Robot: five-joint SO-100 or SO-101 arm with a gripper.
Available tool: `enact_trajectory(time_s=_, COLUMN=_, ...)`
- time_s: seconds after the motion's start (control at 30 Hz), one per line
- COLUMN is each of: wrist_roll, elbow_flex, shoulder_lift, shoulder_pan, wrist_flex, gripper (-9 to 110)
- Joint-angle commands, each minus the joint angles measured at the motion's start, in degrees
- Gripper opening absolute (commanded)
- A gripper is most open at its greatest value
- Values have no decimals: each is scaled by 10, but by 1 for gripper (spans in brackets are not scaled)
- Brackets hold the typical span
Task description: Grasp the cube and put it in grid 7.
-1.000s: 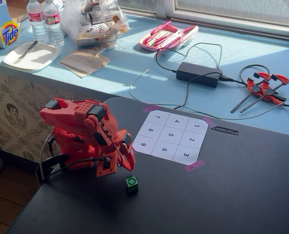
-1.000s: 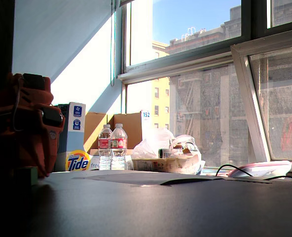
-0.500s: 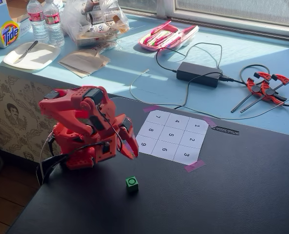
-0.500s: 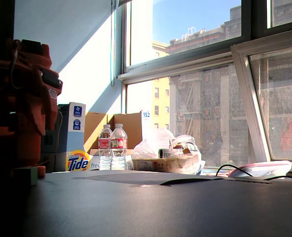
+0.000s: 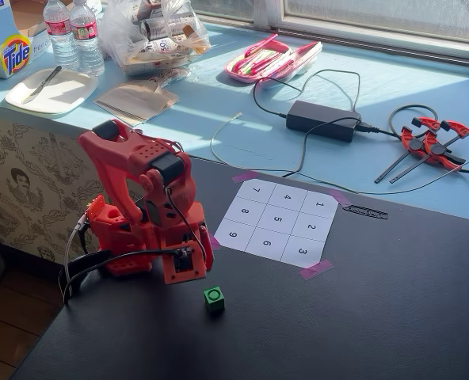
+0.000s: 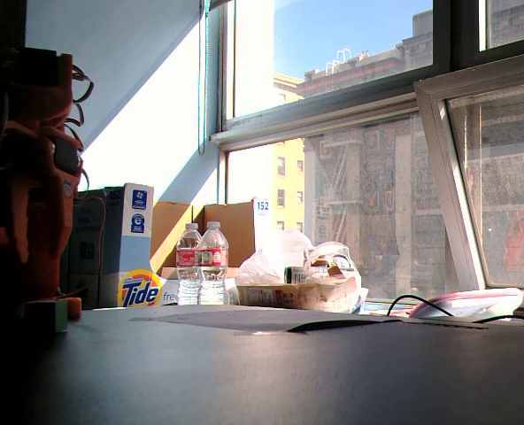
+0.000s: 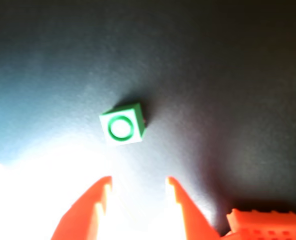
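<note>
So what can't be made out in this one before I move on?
- Grid 7: readable in one fixed view only; in the low fixed view the paper is edge-on, digits unreadable.
- Cube: in the low fixed view, a dim shape in the arm's shadow.
- Gripper: in the wrist view, glare washes out the table between the fingers; their bases are cut off by the bottom edge.

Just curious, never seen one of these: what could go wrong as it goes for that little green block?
The cube sits turned at an angle to the open hand, so the fingers might nudge it aside. Glare washes out the wrist view near the fingertips. Square 7 is the far corner, beside 4 and 8, so a drop may land off.
</note>
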Motion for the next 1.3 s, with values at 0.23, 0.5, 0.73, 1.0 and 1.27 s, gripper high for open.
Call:
enact_trajectory(time_s=0.23, wrist_roll=-59, elbow_flex=30, shoulder_lift=-46, shoulder_pan=12, wrist_flex=-112, gripper=22)
enact_trajectory(time_s=0.5, wrist_roll=-57, elbow_flex=108, shoulder_lift=-56, shoulder_pan=-11, wrist_flex=-230, gripper=23)
enact_trajectory(time_s=0.73, wrist_roll=-56, elbow_flex=146, shoulder_lift=-54, shoulder_pan=-26, wrist_flex=-286, gripper=23)
enact_trajectory(time_s=1.0, wrist_roll=-47, elbow_flex=188, shoulder_lift=-18, shoulder_pan=-40, wrist_flex=-335, gripper=0)
enact_trajectory(time_s=1.27, wrist_roll=39, elbow_flex=92, shoulder_lift=40, shoulder_pan=-160, wrist_flex=-242, gripper=0)
